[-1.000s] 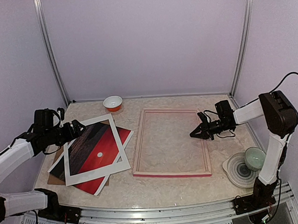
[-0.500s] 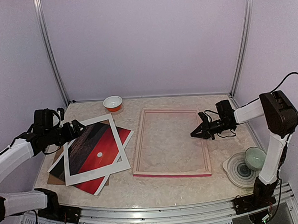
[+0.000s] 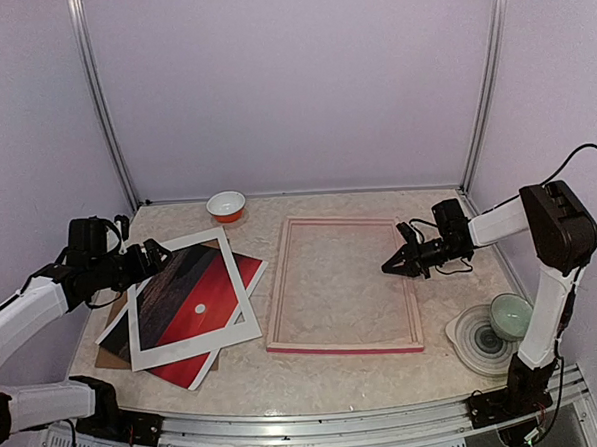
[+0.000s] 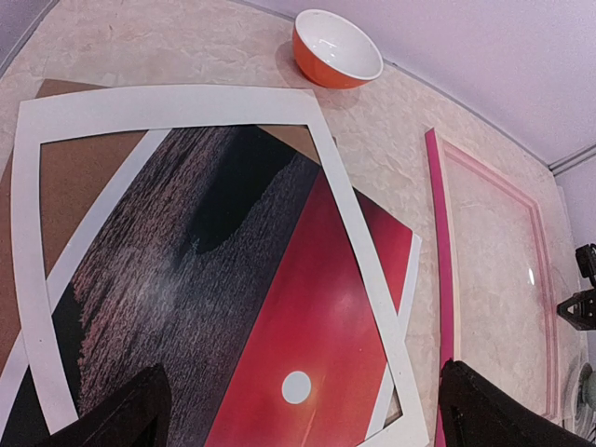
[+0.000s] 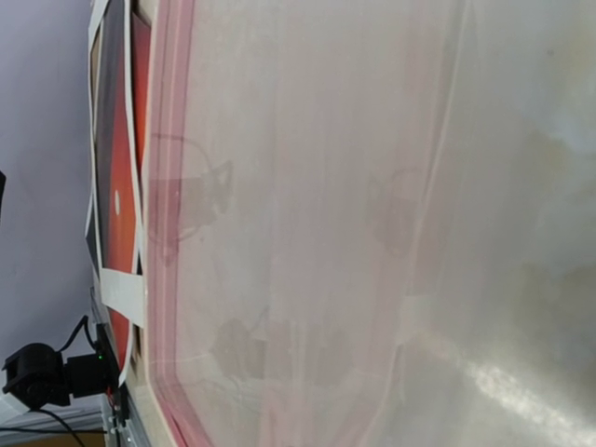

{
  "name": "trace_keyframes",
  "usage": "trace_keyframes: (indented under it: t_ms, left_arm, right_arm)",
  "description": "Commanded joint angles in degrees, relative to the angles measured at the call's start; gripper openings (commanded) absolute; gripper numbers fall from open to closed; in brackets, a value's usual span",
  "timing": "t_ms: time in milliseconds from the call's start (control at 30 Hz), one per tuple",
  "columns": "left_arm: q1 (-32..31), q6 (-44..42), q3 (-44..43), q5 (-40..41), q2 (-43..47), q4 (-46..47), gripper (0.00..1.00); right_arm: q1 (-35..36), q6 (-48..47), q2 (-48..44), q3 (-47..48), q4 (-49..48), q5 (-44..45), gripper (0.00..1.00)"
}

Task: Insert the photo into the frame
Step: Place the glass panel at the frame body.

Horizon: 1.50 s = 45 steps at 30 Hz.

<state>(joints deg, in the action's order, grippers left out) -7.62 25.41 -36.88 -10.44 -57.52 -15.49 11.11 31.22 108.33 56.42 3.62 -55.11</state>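
The photo (image 3: 212,283), a red sunset over dark water, lies at the left of the table under a tilted white mat (image 3: 195,347) and over a brown board (image 3: 110,354). The pink frame (image 3: 345,348) lies flat in the middle. My left gripper (image 3: 158,255) hovers open at the mat's far-left corner; in the left wrist view it (image 4: 307,419) spans the photo (image 4: 317,317), with the frame (image 4: 445,298) to the right. My right gripper (image 3: 389,269) is shut, its tip just inside the frame's right rail. The right wrist view shows the frame (image 5: 172,233) close up, not the fingers.
An orange bowl (image 3: 226,205) stands at the back, beyond the mat. A pale green bowl (image 3: 509,315) sits on a ringed plate (image 3: 475,339) at the front right. Enclosure walls and metal posts close in the table on three sides.
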Motion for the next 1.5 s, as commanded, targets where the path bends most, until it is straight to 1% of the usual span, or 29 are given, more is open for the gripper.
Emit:
trace_keyframes:
  t_ms: [0, 967, 1467]
  left_arm:
    - [-0.4, -0.9, 0.6, 0.2, 0.2, 0.0, 0.99]
    - [-0.6, -0.9, 0.6, 0.5, 0.3, -0.1, 0.99]
    - [-0.7, -0.8, 0.6, 0.5, 0.2, -0.1, 0.99]
  right_arm:
    - [-0.9, -0.9, 0.7, 1.0, 0.8, -0.8, 0.00]
    - [-1.2, -0.9, 0.1, 0.6, 1.3, 0.1, 0.00]
    - [-0.8, 1.3, 0.4, -0.4, -2.1, -0.6, 0.00]
